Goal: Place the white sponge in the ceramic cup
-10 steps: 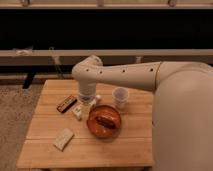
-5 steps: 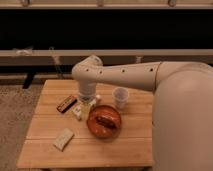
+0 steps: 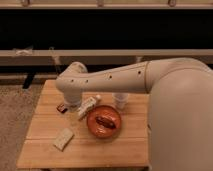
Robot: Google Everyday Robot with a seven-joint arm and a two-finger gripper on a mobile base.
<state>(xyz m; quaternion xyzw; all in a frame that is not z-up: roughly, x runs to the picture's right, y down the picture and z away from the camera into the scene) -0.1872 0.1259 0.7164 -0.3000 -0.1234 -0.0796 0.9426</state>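
Camera view:
- Looked down on a wooden table [image 3: 131, 150], with a pale arm [image 3: 110, 80] reaching in from 3 o'clock across the back half.
- Found the gripper [image 3: 71, 104] at the arm's down-turned end, toward 10 o'clock of the table, hanging well above it near a dark bar [image 3: 62, 107] and largely hidden by the wrist.
- Took the jaws as spread wide, pinching nothing.
- Spotted the white sponge [image 3: 63, 138] lying flat near the front-left corner, at 8 o'clock of an orange-brown bowl [image 3: 91, 119] and roughly 6 o'clock of the gripper, well apart from both.
- Spotted the ceramic cup [image 3: 120, 100] upright at 1 o'clock of the bowl, just beside its rim and partly tucked under the arm; could not tell touching from apart.
- Noted a white capped pack [image 3: 88, 106] lying slantwise between the gripper and the bowl, at 11 o'clock of the bowl.
- Judged the step in hand as the reach, with no grasp begun and the sponge untouched.
- Judged the next move as a shift toward 6 o'clock, clear of the bar and the pack, then a descent with the jaws set across the sponge's narrow width before pinching.
- Expected afterwards a lift and a carry toward 2 o'clock, past the bowl, to the cup's mouth.
- Reckoned on an end-down drop there, given a sponge seemingly longer than that mouth.
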